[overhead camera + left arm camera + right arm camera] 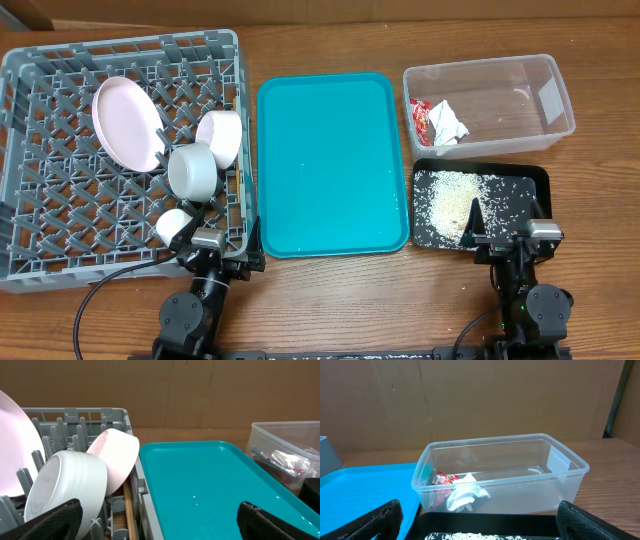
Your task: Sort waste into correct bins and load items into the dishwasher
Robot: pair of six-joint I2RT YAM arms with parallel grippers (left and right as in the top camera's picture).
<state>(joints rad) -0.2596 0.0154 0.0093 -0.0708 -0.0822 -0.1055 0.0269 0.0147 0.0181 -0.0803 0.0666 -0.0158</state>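
My left arm sits folded low at the near edge of the table, its gripper [205,243] parked against the front right corner of the grey dish rack [30,180] with the fingers spread as wide as they go and nothing between them; in the left wrist view only the two dark fingertips [47,520] show at the bottom corners. In the rack I see the large white plate [128,122] leaning on edge toward the back, a small white dish [220,136] tilted at the right wall, a grey-white bowl [192,171] on its side just in front of it, and a small white cup [173,225] near the front right corner. Through the left wrist camera a thin wooden chopstick [130,510] lies along the rack's right wall beneath the dish.

The teal tray [330,165] lies between the rack and the bins. Further right, the clear tub [520,95] at the back holds the crumpled red-and-white wrapper [438,122] in its left end. The black tray [535,180] just in front of it carries the white grains [450,200], spread over its left half.

My right arm is likewise tucked low at the near edge, its gripper [508,238] fully open and empty at the black tray's front rim.

The surface is a wood-grain table [330,300]; a brown cardboard wall [470,400] stands behind
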